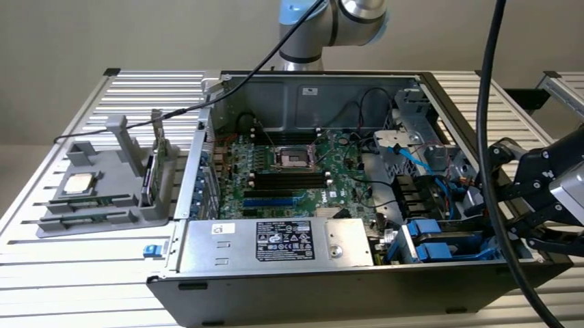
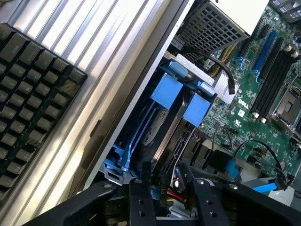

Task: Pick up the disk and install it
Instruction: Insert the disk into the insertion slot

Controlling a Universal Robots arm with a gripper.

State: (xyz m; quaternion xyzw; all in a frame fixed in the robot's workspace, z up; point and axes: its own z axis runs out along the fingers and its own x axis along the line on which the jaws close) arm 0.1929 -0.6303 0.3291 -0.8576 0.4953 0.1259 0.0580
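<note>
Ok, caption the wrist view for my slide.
Half-closed claw at the blue-framed disk sitting in its drive bay beside the motherboard.

Even diffuse light, prob. overhead; case [image 1: 301, 102] shadowed inside, glare on slats [image 2: 101, 28] in wrist view.

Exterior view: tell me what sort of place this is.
Probably a robot test bench for computer assembly: an open computer case lies on a slatted metal table, a grey parts holder sits beside it, and a robot arm stands behind.
</note>
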